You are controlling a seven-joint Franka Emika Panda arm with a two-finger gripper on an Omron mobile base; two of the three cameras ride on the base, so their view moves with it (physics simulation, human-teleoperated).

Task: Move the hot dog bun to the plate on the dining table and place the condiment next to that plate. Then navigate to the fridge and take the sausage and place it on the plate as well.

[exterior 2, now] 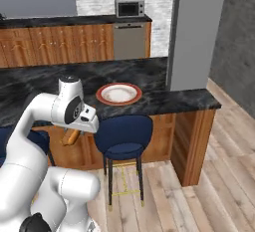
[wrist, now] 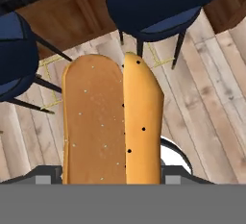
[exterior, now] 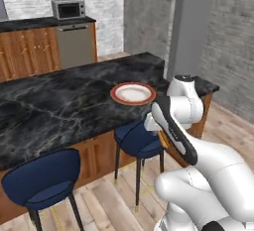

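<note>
My gripper (wrist: 111, 177) is shut on the hot dog bun (wrist: 109, 122), a tan split bun that stands up between the fingers, over the wooden floor. From the right base view, the bun (exterior 2: 71, 137) hangs under the hand, below the edge of the dining table (exterior 2: 164, 99). The plate (exterior: 113, 94), red-rimmed with a white centre, lies bare on the black marble dining table (exterior: 49, 106) near its front edge. It also shows as the plate (exterior 2: 98, 95), up and to the right of the hand. The condiment, the fridge and the sausage are out of view.
Blue stools (exterior: 44, 178) (exterior: 141, 141) (exterior 2: 123, 131) stand along the table's near side, one right below the plate. A grey pillar (exterior 2: 194, 32) rises at the table's right end. A back counter carries a microwave (exterior: 68, 9). Open wooden floor lies to the right.
</note>
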